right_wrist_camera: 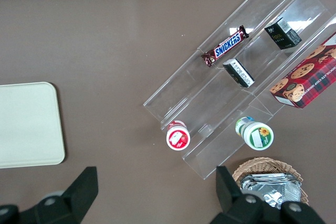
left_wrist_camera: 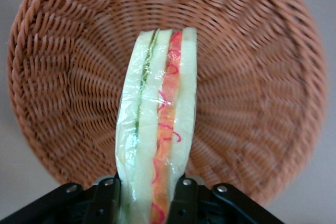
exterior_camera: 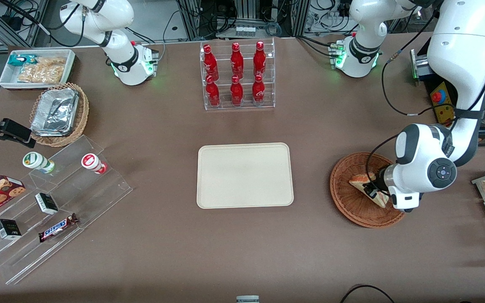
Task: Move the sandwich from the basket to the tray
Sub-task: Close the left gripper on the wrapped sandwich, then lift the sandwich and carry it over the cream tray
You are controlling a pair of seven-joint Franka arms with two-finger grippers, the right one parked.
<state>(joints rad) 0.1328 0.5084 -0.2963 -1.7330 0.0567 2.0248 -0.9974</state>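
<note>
We looked first at how the sandwich [left_wrist_camera: 157, 129] lay against the gripper [left_wrist_camera: 146, 203]. In the wrist view its long axis ran straight away from the gripper, toward 12 o'clock, with the cut edge and its green, orange and pink layers facing the camera. The two black fingers [left_wrist_camera: 107, 200] stood one on each flank of the wedge, pressing on the pale bread near the middle of its length, so the jaws were closed on the sandwich with only its thickness between them. The grip sat near the middle of the wedge, not at its end, and the sandwich stuck out on both sides of the fingers.

In the front view the gripper [exterior_camera: 373, 191] was inside the reddish-brown wicker basket [exterior_camera: 347, 198], toward the working arm's end of the table, and the sandwich [exterior_camera: 362, 182] was between the fingers, over the basket floor. We could not tell if it touched the weave or was just above it.

The beige tray [exterior_camera: 244, 176] lay at about 9 o'clock from the basket in that view, well apart from it, with bare table between them. We judged that the coming move needed a lift above the basket rim, then a sideways carry to the tray. Though the hold was near the middle, the free parts might sag or swing.
</note>
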